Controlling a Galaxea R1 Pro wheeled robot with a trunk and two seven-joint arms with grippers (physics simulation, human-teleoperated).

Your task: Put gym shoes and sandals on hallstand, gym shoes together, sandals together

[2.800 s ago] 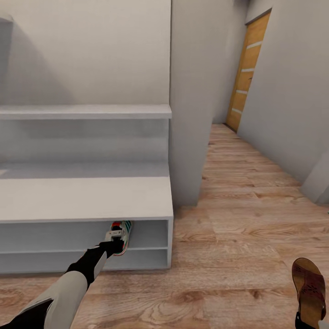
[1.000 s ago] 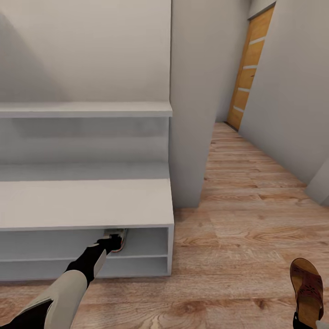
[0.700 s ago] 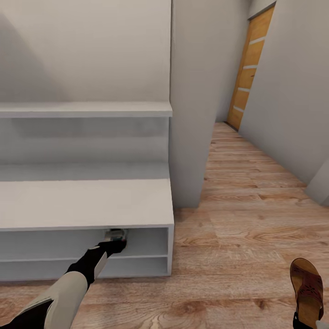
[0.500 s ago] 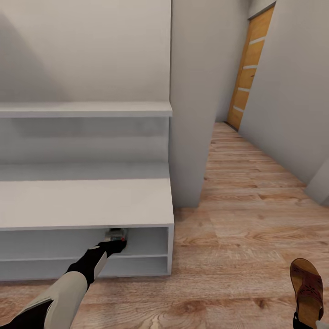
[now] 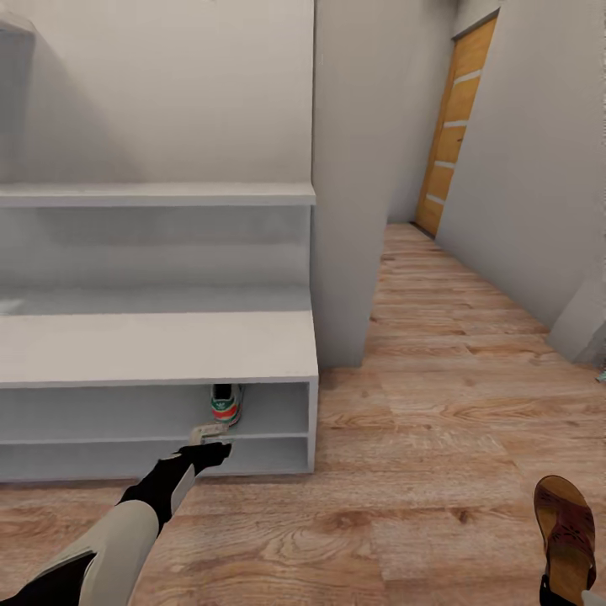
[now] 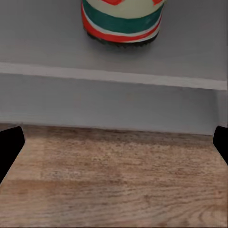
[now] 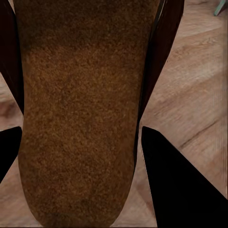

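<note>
One gym shoe (image 5: 225, 402) stands heel-out on the upper open level of the white hallstand (image 5: 160, 347), near its right end. The left wrist view shows its green and red-orange heel (image 6: 122, 21) on the shelf. My left gripper (image 5: 210, 436) hovers just in front of the shelf edge, apart from the shoe. It is open (image 6: 114, 142), with its black fingertips (image 6: 9, 147) far apart over the corridor floor (image 5: 438, 421). A brown sandal (image 5: 568, 532) hangs at the lower right. My right gripper (image 7: 90, 166) is shut on this sandal (image 7: 80, 109).
A grey wall pillar (image 5: 345, 185) stands right of the hallstand. The plank corridor runs back to an orange door (image 5: 453, 126). A floating shelf (image 5: 160, 195) sits above the bench. A small greenish object (image 5: 602, 376) peeks in at the right edge.
My left gripper has let go of the gym shoe and drawn back out of the shelf. The shoe stays on the shelf. The head view has shifted slightly; the sandal remains held.
</note>
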